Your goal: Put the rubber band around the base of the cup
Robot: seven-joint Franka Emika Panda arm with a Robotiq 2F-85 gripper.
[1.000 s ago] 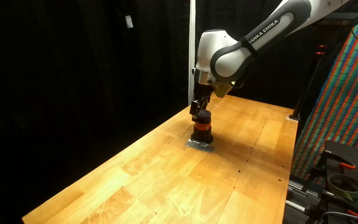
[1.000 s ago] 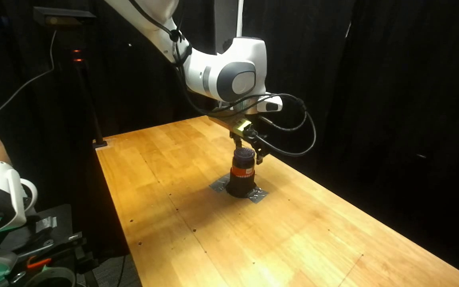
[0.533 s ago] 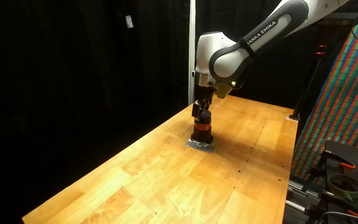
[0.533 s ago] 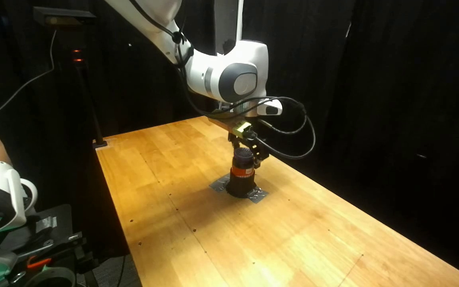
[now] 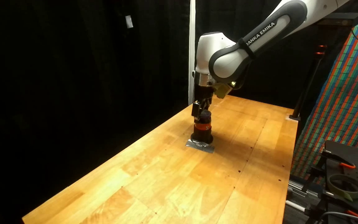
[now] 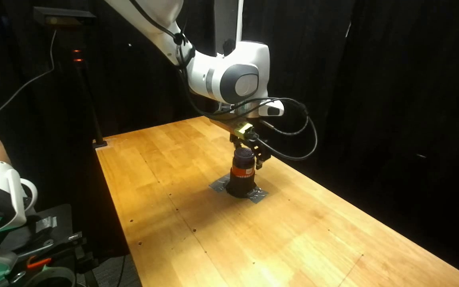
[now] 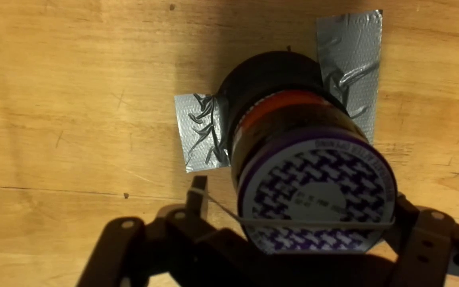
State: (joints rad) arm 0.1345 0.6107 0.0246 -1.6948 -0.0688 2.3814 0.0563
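The cup (image 5: 203, 127) is dark with an orange-red stripe. It stands upright in a black holder on the table and shows in both exterior views (image 6: 243, 172). In the wrist view its purple-and-white patterned lid (image 7: 317, 175) lies between my fingers. My gripper (image 7: 299, 197) is open, one finger on each side of the cup's top; it also shows in both exterior views (image 5: 201, 114) (image 6: 247, 154). A thin pale rubber band (image 7: 317, 225) is looped on the left finger, stretched across the lid to the right finger. Its far end by the right finger is partly hidden.
Silver tape (image 7: 351, 59) holds the black holder (image 7: 269, 71) to the wooden table (image 6: 293, 239). A dark post (image 5: 306, 84) stands at the table's far corner. A side stand (image 5: 350, 155) with a tape roll is beside the table. Cables (image 6: 309, 131) hang from the wrist.
My gripper has come down slightly and shifted a little around the cup's top. It stays open. The holder has not moved.
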